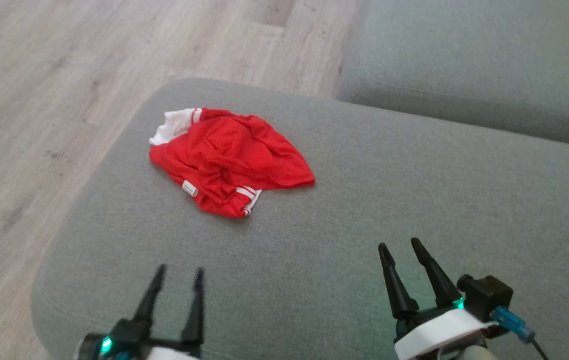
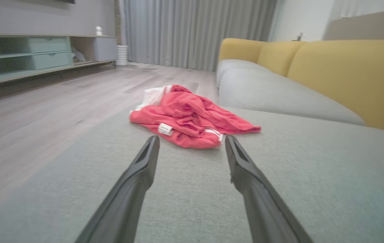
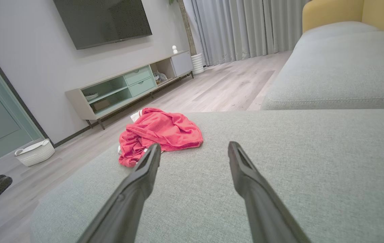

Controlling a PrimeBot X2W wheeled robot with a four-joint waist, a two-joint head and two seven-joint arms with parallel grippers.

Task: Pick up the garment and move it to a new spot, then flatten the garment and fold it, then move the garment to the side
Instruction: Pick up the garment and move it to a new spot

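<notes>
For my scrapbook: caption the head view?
Red garment crumpled on grey sofa; left gripper and right gripper open.

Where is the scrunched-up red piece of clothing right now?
The red garment lies crumpled on the grey cushion, toward its far left corner in the head view, near the wooden floor and ahead of the left gripper.
</notes>
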